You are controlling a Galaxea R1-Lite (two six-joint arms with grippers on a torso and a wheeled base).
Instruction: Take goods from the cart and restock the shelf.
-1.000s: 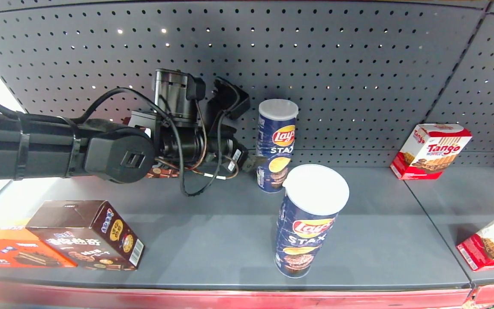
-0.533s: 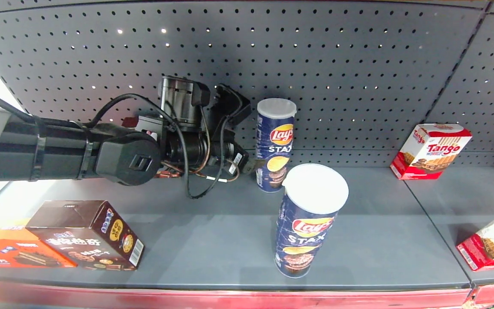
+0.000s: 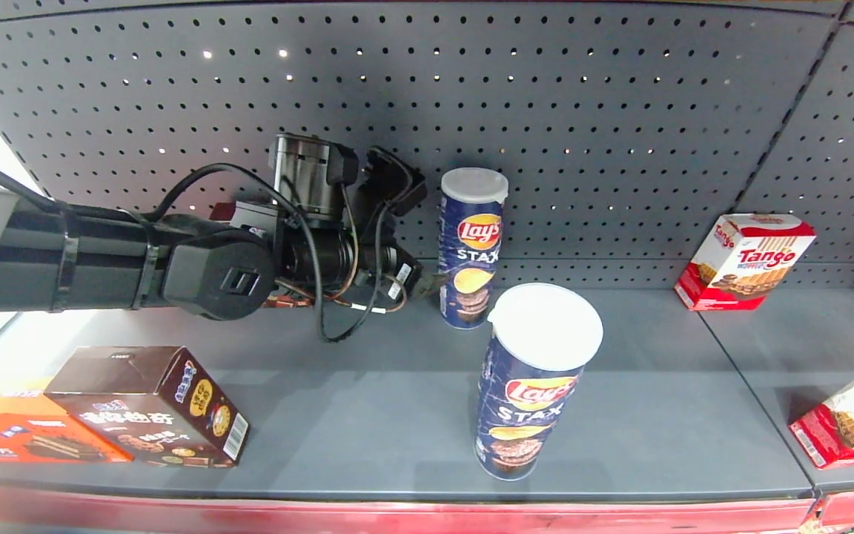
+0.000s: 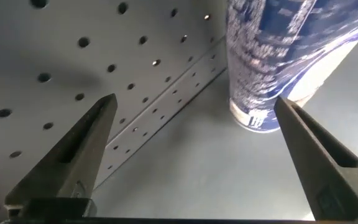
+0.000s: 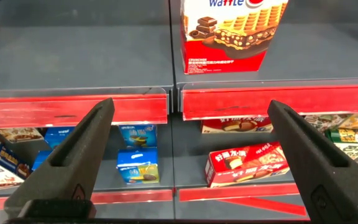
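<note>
— What did the surface look like?

— A dark grey shelf point(image 3: 368, 415) with a red price strip point(image 3: 397, 515) along its front edge and a grey pegboard point(image 3: 545, 96) as its back wall.

— And the chip cans?

— Two stood upright. The rear chip can point(image 3: 471, 248) was close to the pegboard, and the front chip can point(image 3: 531, 393) was nearer the shelf's edge and slightly to the right.

— Was the left pincer point(image 4: 194, 101) holding one?

— No. Its fingers were spread wide, low over the shelf at the back. The rear chip can stood just beyond their tips, ungripped.

— What else was on that shelf?

— At the left front, a brown box point(image 3: 149, 404) touched an orange box point(image 3: 4, 430). A red and white wafer box point(image 3: 742, 259) leaned against the back at the right, and a second wafer box point(image 3: 853, 423) lay at the right edge.

— The right pincer point(image 5: 190, 104)?

— It was also spread open, holding nothing. It faced lower shelves with red strips, where blue packs point(image 5: 135, 165) and a red box point(image 5: 244, 163) sat.
</note>
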